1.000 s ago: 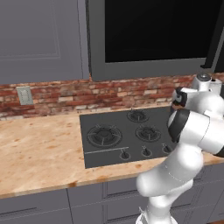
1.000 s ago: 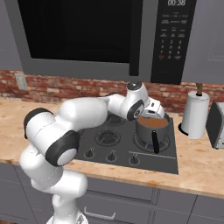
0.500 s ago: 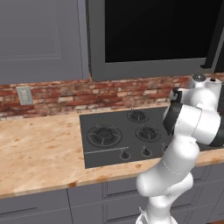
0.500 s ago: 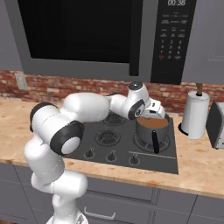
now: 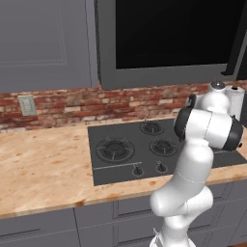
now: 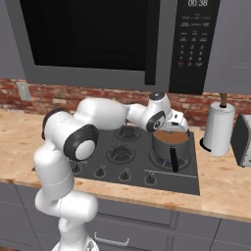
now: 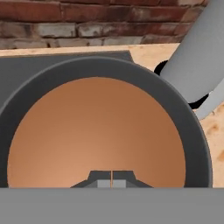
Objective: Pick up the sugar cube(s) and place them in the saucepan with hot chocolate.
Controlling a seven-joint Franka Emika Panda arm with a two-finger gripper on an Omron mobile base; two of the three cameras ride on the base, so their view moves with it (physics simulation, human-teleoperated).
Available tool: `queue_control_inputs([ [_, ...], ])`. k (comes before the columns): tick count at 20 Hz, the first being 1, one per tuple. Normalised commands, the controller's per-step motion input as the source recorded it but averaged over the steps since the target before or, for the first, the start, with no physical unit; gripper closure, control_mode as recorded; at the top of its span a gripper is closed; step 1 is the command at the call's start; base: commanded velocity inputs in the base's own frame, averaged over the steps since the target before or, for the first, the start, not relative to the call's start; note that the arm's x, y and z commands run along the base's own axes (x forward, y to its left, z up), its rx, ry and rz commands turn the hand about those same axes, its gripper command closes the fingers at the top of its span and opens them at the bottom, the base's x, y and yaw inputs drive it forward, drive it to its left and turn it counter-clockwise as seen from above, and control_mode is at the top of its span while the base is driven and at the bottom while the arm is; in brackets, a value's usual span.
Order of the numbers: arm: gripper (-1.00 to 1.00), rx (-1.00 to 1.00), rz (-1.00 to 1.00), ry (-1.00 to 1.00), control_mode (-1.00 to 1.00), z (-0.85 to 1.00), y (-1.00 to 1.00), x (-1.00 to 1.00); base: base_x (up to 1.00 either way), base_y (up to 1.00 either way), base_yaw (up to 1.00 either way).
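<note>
The saucepan [image 6: 170,148] is a dark grey round pot on the stove's right burner, with brown hot chocolate [image 6: 171,138] inside and a black handle [image 6: 173,159] pointing to the front. My gripper [image 6: 179,122] hovers just above its far rim, tilted down. In the hand view the saucepan rim [image 7: 192,131] rings the brown liquid, and my gripper [image 7: 111,178] is shut with its tips touching over it. The sugar cube is hidden; I see nothing between the tips.
A tall white paper-towel roll [image 6: 218,128] stands right of the stove, also close by in the hand view [image 7: 197,57]. A toaster [image 6: 242,139] sits at the far right. The black cooktop [image 5: 130,149] lies in a wooden counter under a microwave, against a brick wall.
The arm's elbow and upper links have swung round, while the hand has stayed over the saucepan almost in place. The gripper remains shut.
</note>
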Motion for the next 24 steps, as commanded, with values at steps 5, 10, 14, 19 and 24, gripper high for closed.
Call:
queue_control_inputs([
  [5, 1.00, 0.00, 0.01, 0.04, -1.00, -0.07, -0.17, 0.12, 0.00, 0.00, 0.00],
  [10, 1.00, 0.00, 0.00, 0.00, -1.00, -0.01, -0.07, 0.01, 0.00, 0.00, 0.00],
  [14, -1.00, 0.00, 0.00, 0.01, -1.00, -0.05, 0.00, 0.00, 0.00, 0.00, 0.00],
  [19, -1.00, 0.01, 0.00, 0.00, -1.00, -0.10, 0.00, 0.00, 0.00, 0.00, 0.00],
  [24, -1.00, 0.00, 0.00, 0.00, -1.00, -0.02, 0.00, 0.00, 0.00, 0.00, 0.00],
])
